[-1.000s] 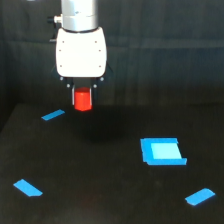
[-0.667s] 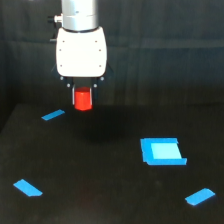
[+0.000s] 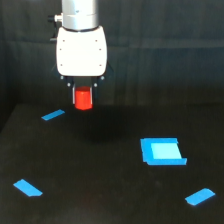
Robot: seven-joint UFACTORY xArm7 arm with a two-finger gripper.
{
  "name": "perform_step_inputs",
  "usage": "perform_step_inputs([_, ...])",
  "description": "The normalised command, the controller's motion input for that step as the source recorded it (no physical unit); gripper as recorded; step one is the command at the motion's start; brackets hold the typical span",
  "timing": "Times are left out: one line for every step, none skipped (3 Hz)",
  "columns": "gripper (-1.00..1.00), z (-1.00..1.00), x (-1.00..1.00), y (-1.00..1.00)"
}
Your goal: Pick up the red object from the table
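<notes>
The white, boxy gripper [image 3: 83, 91] at the end of the silver xArm is clamped on the small orange-red stubby cylinder, the red object [image 3: 83, 98]. The cylinder hangs directly beneath the gripper body, its upper end tucked between the dark fingers, and shows as lifted clear of the wide, dark matte table [image 3: 100, 200], with a faint shadow on the surface below it.

Compared with the view a second ago, the red object sits slightly higher relative to the table, and the gripper's hold on it is unchanged. The rise is small. Judged from this, the grasp is secure and the pick-up is essentially accomplished; only further lift remains.

Reference marks, clock-face from the table centre:
- thin blue tape strip [image 3: 53, 115] at ten o'clock, just below and beside the cylinder
- light-blue square patch [image 3: 161, 151] at three o'clock
- blue strip [image 3: 28, 188] at eight o'clock
- blue strip [image 3: 199, 196] at four o'clock
</notes>
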Motion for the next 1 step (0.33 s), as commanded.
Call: perform_step_inputs([-1.0, 0.02, -0.04, 0.04])
